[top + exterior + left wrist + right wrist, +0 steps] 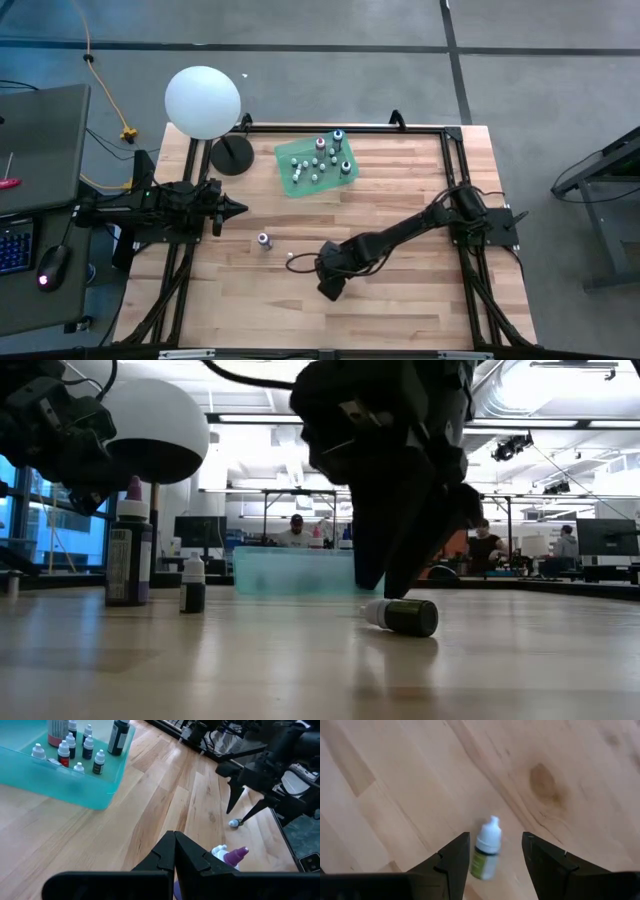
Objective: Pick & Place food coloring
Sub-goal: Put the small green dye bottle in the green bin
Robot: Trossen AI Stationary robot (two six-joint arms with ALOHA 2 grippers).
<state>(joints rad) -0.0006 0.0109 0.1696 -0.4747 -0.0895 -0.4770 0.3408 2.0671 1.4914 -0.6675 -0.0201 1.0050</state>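
Observation:
A small food coloring bottle [486,849], dark green with a whitish cap, lies on its side on the wooden table [400,300]. It also shows in the left wrist view and the low view [405,616]. My right gripper [495,857] hangs over it, pointing down and open, one finger on either side and neither touching. In the low view my right gripper [390,585] stands just above the bottle. My left gripper [175,840] waits shut at the table's left [236,208]. A purple-capped bottle [130,555] and a tiny dark one [192,584] stand upright in front of it.
A green tray [300,182] at the table's far middle holds several small bottles [65,751]. A white globe lamp [203,100] on a black round base [232,156] stands at the far left. A black frame [455,150] runs along the table's edges.

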